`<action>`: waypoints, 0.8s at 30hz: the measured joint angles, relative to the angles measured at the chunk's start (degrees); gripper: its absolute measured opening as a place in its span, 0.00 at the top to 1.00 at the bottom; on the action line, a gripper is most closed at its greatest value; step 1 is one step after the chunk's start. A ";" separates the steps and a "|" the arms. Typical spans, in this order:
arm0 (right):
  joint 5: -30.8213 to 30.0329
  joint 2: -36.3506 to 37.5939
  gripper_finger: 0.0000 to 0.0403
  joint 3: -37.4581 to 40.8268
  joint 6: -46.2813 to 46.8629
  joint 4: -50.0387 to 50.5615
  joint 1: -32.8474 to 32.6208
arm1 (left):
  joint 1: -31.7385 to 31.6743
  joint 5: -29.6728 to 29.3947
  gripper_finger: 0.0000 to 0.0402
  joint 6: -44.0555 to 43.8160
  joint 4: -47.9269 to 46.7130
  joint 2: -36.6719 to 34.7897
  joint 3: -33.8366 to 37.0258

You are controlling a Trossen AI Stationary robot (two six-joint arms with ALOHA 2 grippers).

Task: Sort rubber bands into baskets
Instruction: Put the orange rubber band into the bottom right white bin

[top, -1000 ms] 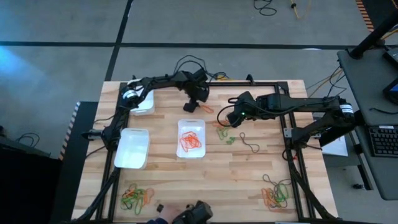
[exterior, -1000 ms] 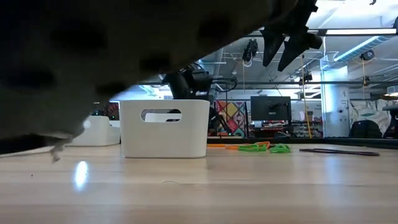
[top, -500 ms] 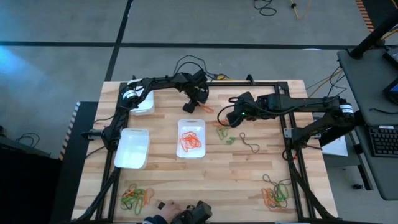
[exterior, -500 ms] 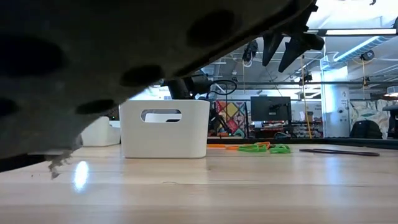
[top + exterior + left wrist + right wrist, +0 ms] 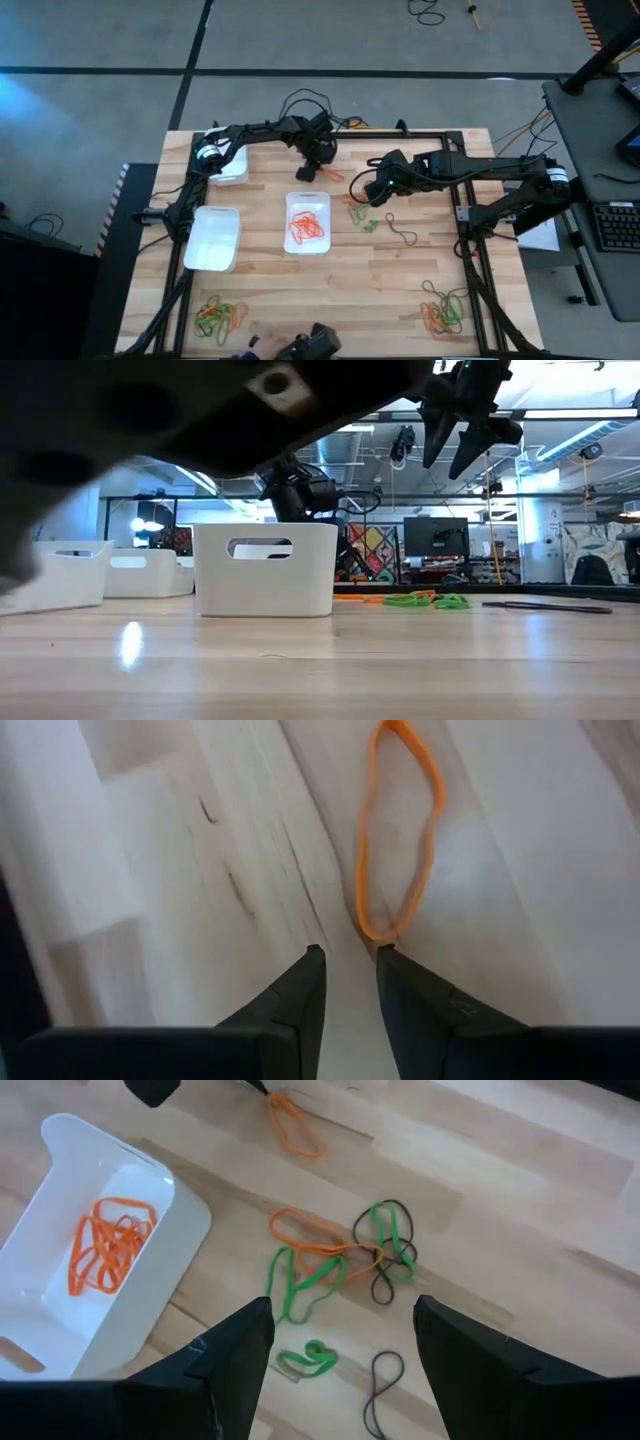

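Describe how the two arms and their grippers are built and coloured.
Both arms are dark, jointed and slim, with black cables trailing along them. The left gripper ends in two dark tapered fingers. The right gripper has broader black fingers, and a small green light glows near its wrist.

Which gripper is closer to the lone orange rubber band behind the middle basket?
Left. The left gripper has its tips right at the orange rubber band; the right gripper hovers off to the side, above the mixed bands.
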State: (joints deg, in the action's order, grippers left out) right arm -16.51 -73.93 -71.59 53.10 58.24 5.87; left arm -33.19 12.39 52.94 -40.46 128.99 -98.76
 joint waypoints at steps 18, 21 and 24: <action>-3.21 0.00 0.42 0.00 -0.63 -0.20 0.17 | 7.92 -6.22 0.81 -17.74 3.21 -2.55 -0.02; -3.18 0.00 0.42 0.00 -0.60 -0.23 0.17 | 10.41 -8.78 0.81 -18.99 6.24 -2.47 -0.02; -3.15 0.00 0.42 0.00 -0.43 -0.23 0.17 | 11.31 -11.83 0.81 -22.63 8.13 -2.47 -0.02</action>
State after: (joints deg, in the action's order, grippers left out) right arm -19.67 -73.93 -71.59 52.68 58.01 6.04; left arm -21.88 0.56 30.31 -32.34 126.52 -98.78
